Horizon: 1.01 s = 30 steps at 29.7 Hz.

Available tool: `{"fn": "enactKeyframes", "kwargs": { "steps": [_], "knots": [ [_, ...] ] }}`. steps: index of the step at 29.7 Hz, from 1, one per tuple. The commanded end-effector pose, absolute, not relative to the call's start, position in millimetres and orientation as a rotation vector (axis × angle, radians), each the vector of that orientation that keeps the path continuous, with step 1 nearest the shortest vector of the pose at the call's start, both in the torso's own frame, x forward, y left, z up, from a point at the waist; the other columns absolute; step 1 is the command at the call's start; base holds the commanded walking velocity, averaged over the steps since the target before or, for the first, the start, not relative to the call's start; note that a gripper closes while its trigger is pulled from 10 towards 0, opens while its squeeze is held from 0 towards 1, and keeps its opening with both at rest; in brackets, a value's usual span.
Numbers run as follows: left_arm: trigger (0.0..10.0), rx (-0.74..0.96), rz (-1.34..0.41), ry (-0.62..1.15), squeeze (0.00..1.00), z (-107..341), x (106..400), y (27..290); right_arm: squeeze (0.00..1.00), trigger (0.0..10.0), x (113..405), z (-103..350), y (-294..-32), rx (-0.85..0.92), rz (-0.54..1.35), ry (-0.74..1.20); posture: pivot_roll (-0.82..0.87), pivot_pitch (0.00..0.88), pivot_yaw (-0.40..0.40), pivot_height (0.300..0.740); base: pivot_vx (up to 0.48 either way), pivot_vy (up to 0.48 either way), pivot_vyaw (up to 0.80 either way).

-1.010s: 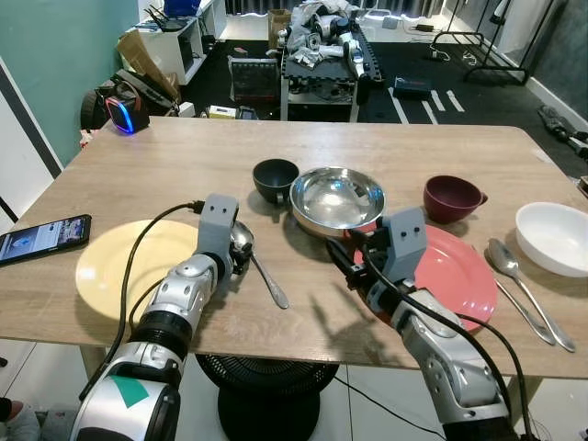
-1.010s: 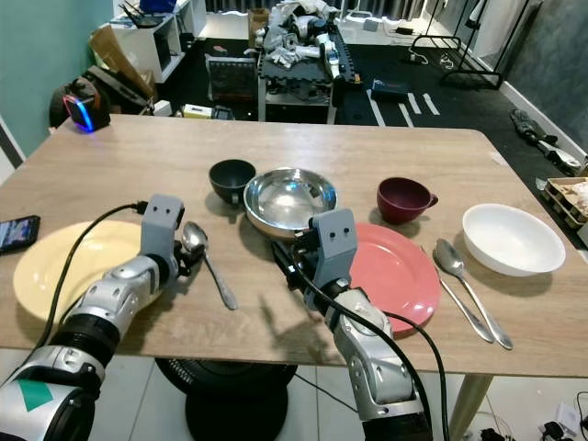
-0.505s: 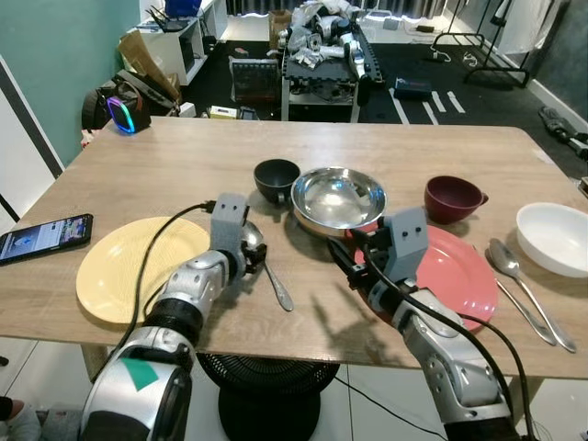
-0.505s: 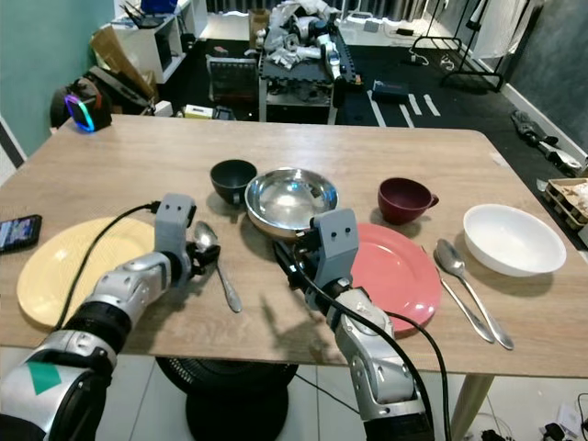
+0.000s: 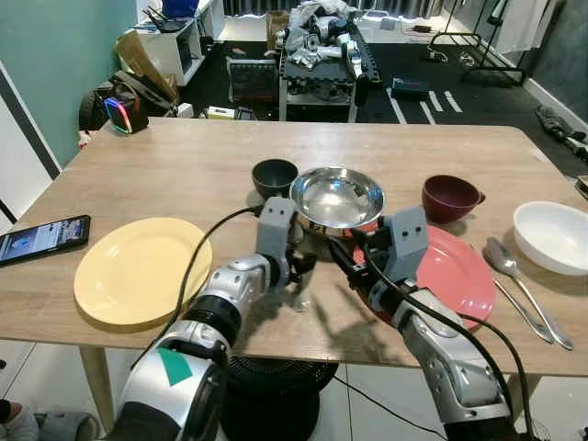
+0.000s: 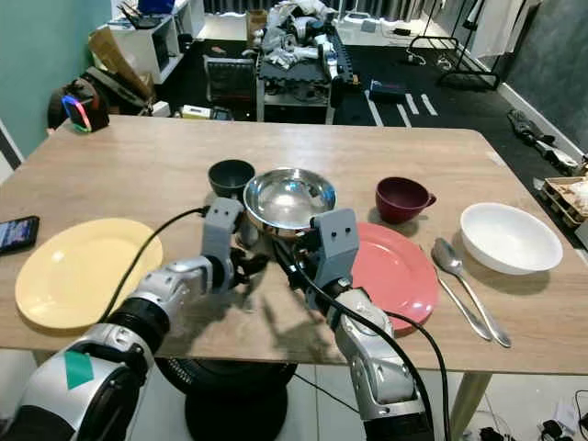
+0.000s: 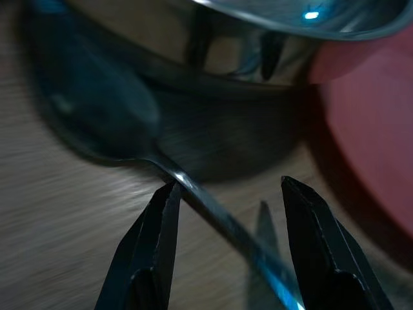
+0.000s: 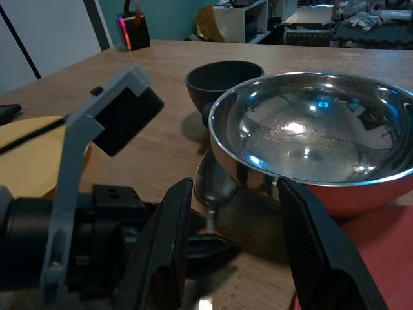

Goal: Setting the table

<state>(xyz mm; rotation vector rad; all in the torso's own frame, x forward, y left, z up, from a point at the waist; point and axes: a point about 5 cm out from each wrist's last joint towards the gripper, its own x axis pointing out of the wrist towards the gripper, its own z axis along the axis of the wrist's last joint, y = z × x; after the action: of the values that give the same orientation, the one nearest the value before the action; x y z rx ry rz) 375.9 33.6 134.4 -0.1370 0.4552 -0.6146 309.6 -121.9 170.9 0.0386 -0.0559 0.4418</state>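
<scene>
Left wrist view: my left gripper point(image 7: 226, 242) straddles the spoon point(image 7: 97, 110) handle, fingers parted, spoon lying against the steel bowl point(image 5: 337, 197) beside the red plate point(image 5: 455, 271); judged just placed, next I pull back; right gripper point(image 8: 232, 248) open, empty.

cluttered home, wooden dining table point(image 5: 184, 165)

Around the shiny steel bowl point(image 5: 337, 197) room is tight: the dark round bowl point(image 5: 275, 177) sits just beside it, the red flat plate point(image 5: 457, 274) touches its near edge, and a metal spoon point(image 8: 215, 185) lies against its base. Bare wooden counter point(image 5: 184, 156) opens beyond the dark bowl.
</scene>
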Motion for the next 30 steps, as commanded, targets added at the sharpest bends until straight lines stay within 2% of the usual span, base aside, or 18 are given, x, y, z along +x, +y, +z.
{"fn": "enactKeyframes", "kwargs": {
  "steps": [1,10,14,16,21,25,30],
  "knots": [
    [10.0,-0.180,-0.633,0.484,0.00,132.7,373.9,29.2,0.00,10.0,310.0,172.0,-120.8,0.033,0.440,-0.058,-0.05,0.033,0.117,0.740,0.000,0.000,0.00],
    [10.0,-0.210,-0.701,0.471,0.00,138.8,371.1,17.3,0.00,10.0,310.9,172.9,-118.7,0.033,0.446,-0.063,-0.04,0.029,0.118,0.740,0.000,0.000,0.00],
    [10.0,-0.161,-0.767,0.439,0.00,142.7,367.2,22.8,0.00,10.0,309.8,173.3,-118.9,0.015,0.455,-0.065,-0.03,0.029,0.119,0.740,0.000,0.000,0.00],
    [10.0,-0.081,-0.791,0.390,0.00,146.3,361.0,32.5,0.00,10.0,308.3,169.5,-117.4,-0.012,0.472,-0.054,-0.02,0.030,0.118,0.740,0.000,0.000,0.00],
    [10.0,0.039,-0.787,0.324,0.00,150.3,348.9,48.5,0.00,10.0,308.1,165.3,-114.7,-0.022,0.481,-0.043,-0.01,0.032,0.117,0.740,0.000,0.000,0.00],
    [10.0,0.235,-0.548,0.246,0.00,154.3,335.7,110.9,0.00,10.0,323.5,153.9,-109.1,-0.052,0.422,0.008,0.03,0.035,0.104,0.740,0.000,0.000,0.00],
    [10.0,0.285,-0.355,0.243,0.00,162.3,326.9,164.0,0.00,10.0,341.0,144.6,-103.8,-0.066,0.345,0.064,0.08,0.034,0.087,0.740,0.000,0.000,0.00]
  ]
}}
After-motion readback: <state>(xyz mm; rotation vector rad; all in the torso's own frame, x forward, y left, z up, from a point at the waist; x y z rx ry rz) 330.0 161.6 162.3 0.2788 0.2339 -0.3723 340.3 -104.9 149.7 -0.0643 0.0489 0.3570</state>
